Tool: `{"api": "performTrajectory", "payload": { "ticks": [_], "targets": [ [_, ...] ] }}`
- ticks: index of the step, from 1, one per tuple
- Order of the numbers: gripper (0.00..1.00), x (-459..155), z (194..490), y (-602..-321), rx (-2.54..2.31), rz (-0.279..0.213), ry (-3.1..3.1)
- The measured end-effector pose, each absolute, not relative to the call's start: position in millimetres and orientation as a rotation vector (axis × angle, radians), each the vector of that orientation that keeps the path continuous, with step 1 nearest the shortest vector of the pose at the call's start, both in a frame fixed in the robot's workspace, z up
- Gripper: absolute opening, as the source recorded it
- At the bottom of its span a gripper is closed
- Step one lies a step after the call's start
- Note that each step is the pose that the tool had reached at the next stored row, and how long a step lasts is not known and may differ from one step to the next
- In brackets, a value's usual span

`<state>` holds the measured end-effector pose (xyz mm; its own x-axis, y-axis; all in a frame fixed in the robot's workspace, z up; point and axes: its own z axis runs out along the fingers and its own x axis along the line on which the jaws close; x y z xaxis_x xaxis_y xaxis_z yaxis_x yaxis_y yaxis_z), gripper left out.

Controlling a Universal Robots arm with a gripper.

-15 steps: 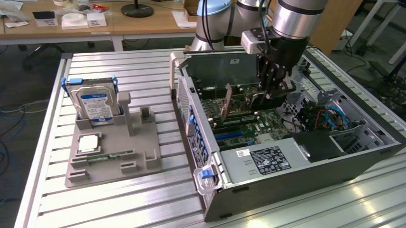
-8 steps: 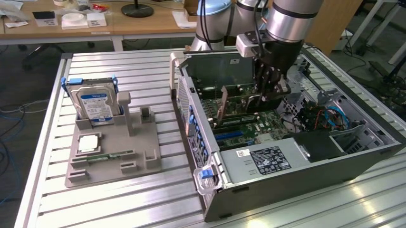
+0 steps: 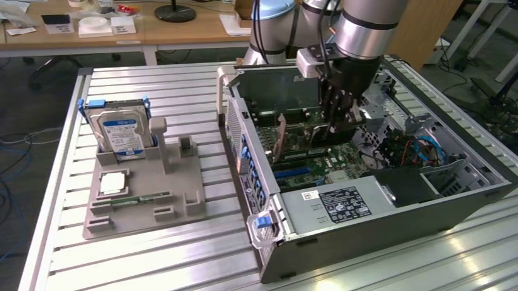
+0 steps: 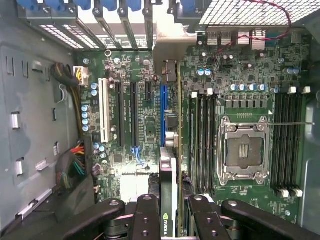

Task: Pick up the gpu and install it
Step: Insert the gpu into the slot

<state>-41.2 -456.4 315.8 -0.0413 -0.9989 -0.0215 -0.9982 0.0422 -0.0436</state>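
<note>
The tool [image 4: 172, 220] pinches the gpu [image 4: 170, 170] edge-on inside the open computer case [image 3: 453, 200], which sits toward the exterior view's right edge of the counter [image 3: 162, 254]. The card hangs over the motherboard's blue slot [image 4: 163, 107]. If the card is skewed, pressing down could jam it or bend its contacts.

A silvery ribbed aluminium worktop [image 3: 162, 254] catches pale glare near its front edge; beyond its far edge stands a long light-wood desk [image 3: 145, 36] bearing a round black stand base [image 3: 174, 13]; grey floor [image 3: 16, 103] with loose cables [image 3: 12, 151] lies past its edge at the exterior view's left.
</note>
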Motion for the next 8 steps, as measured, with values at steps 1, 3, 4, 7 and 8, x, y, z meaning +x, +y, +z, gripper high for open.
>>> {"api": "performTrajectory", "payload": {
  "ticks": [1, 3, 4, 7, 8],
  "targets": [
    [0.26, -42.0, 315.0, -456.4, -2.143, -0.026, 2.234],
    [0.26, -43.2, 314.0, -456.6, -2.143, -0.027, 2.235],
    [0.26, -43.6, 313.7, -456.8, -2.144, -0.027, 2.235],
    [0.26, -44.9, 312.2, -457.4, -2.144, -0.028, 2.235],
    [0.26, -45.6, 311.1, -457.4, -2.144, -0.028, 2.235]
  ]
}}
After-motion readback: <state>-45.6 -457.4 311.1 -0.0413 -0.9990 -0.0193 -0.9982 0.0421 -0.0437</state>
